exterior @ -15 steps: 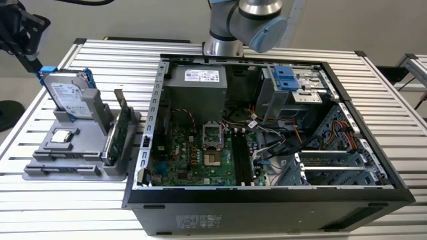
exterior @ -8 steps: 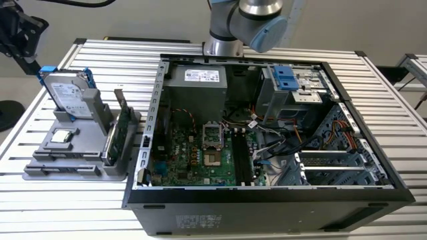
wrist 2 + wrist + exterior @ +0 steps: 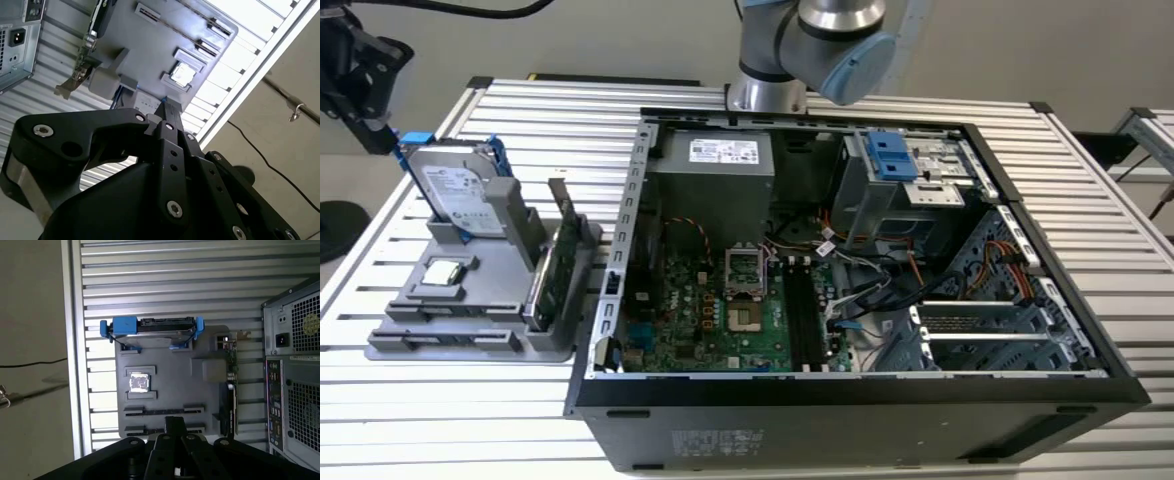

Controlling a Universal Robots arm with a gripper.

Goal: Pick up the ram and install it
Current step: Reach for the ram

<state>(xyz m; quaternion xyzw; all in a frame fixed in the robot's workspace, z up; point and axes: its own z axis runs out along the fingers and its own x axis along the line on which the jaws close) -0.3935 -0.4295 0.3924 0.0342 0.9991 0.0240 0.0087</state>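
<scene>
Where the exterior view takes in the slatted counter (image 3: 454, 420), an open computer case (image 3: 854, 420) stands in the middle. A grey holder (image 3: 494, 310) sits just beside it on the exterior view's left. A hard drive (image 3: 454, 190) with blue rails and a green expansion card (image 3: 550, 285) stand upright in that holder, and a square processor (image 3: 444, 272) lies flat near the drive. The arm (image 3: 834, 40) rises behind the case. The jaws hang at the far upper left, near the drive's blue rail.

In the second wrist view the jaws are closed on nothing, fingertips (image 3: 167, 112) pressed together over the holder, with the processor just beyond them.

In the first wrist view the closed jaws sit over the holder's edge farthest from the hard drive, where two long slots run side by side. What looks to be the ram (image 3: 165, 410) is a thin dark strip set edge-up in the slot nearer the processor, untouched. I cannot tell whether the other slot holds anything.
</scene>
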